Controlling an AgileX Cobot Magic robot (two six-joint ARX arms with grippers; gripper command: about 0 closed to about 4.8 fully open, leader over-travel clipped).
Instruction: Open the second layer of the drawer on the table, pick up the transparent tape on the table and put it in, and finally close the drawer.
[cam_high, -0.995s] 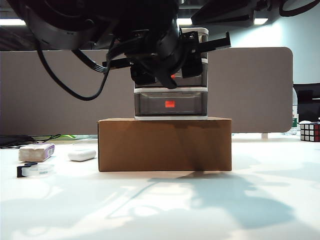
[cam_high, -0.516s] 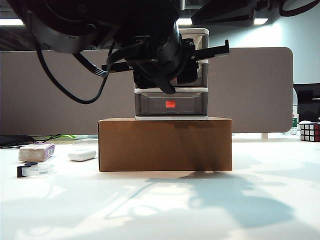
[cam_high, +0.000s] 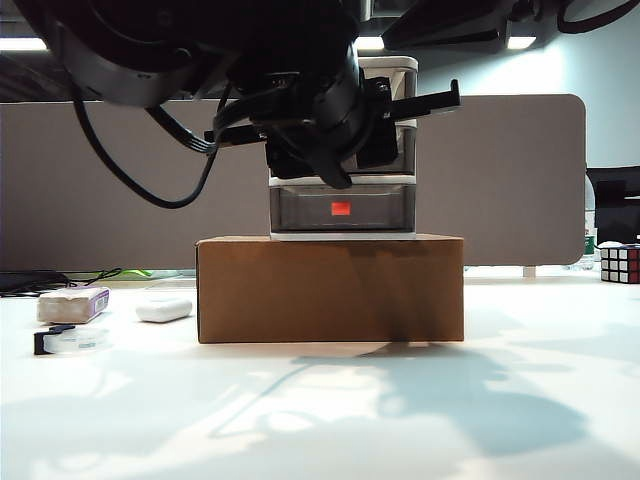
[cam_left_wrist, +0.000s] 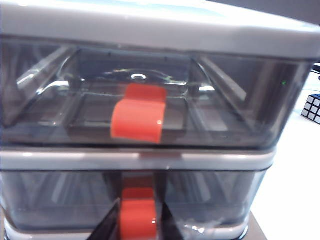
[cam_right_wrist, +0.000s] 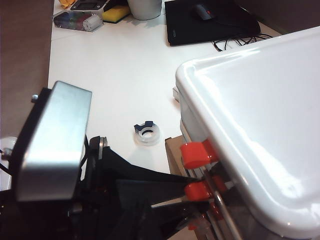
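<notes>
left gripper: we see its fingers pinching the red-orange tab of the second layer of the drawer
right gripper: in our sight, shut and empty
transparent tape: near the table's left edge
drawer: atop the cardboard box

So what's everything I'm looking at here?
drawer cabinet: one, white-grey frame, three smoky drawers, red-orange tabs, atop the box
cardboard box: one, brown, table centre
transparent tape: one, clear with black end, table's left edge
beige block: one, purple label, behind the tape
white case: one, beside the block
puzzle cube: one, multicoloured, far right
table: one, white
left gripper: black, pinching the second drawer's tab
right gripper: jaws shut; its camera looks down across the cabinet top
</notes>
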